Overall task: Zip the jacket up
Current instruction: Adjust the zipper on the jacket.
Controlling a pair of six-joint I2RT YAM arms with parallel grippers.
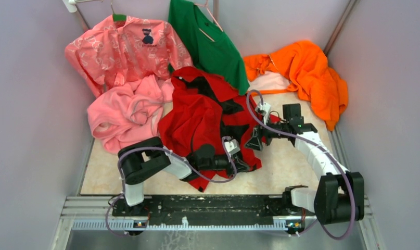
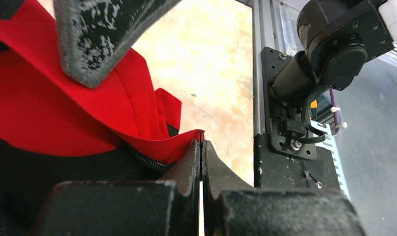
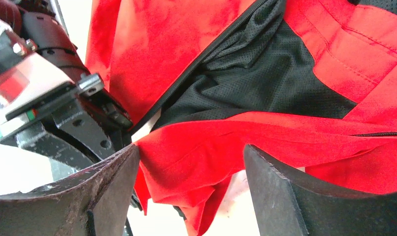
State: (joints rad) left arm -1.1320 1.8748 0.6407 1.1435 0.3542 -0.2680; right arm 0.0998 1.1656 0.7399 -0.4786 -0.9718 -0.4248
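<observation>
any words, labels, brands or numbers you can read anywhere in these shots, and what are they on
No text can be read in any view.
On the pink patterned shirt, the dark label at the collar: too small and blurred to read.
On the red jacket, the small white mark: too small to tell if it is lettering.
Both wrist views: no lettering visible.

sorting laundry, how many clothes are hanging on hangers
2: the pink patterned shirt at back left, and the green top right of it. More could hang above the frame.
</observation>
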